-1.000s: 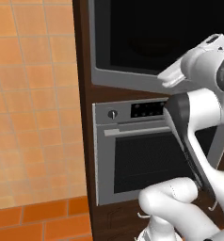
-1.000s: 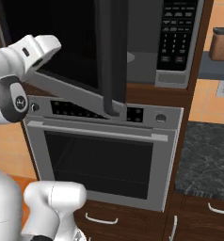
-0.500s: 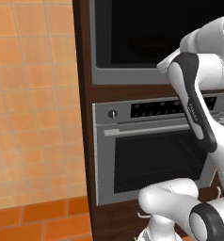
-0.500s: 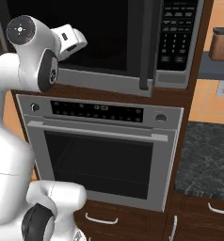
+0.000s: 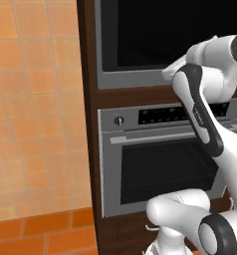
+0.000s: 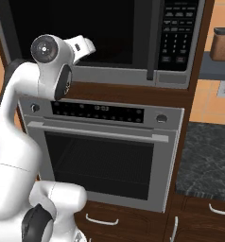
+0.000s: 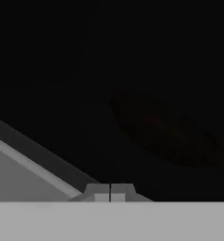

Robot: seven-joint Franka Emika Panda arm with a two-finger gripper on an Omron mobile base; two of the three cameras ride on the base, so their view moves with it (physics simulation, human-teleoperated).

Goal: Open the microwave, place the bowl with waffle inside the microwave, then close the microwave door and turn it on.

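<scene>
Most of this job looks wrapped up, judging by how things sit. The microwave point(image 6: 109, 42), that big built-in unit with the wide black glass front in a plain grey metal frame set into dark wood, has its door shut: the black glossy glass microwave door point(image 6: 76, 33) lies flush with the frame in both base views. Through the glass in the hand view there's a faint, dim rounded shape point(image 7: 165, 134) that could be the bowl with the waffle sitting inside, but it's too murky to swear by.

Gripper-wise, the two small light grey finger tips point(image 7: 109, 193) are pressed right together with nothing between them, hovering close to the glass near the lower grey edge of the frame.

So what's left, I reckon, is only the "turn it on" bit. The dark button panel point(image 6: 179, 33) sits on the right side of the microwave, well apart from where the white hand is parked at the left part of the door. Below it is the grey oven with the mesh window point(image 6: 102, 156), which isn't part of this.
</scene>
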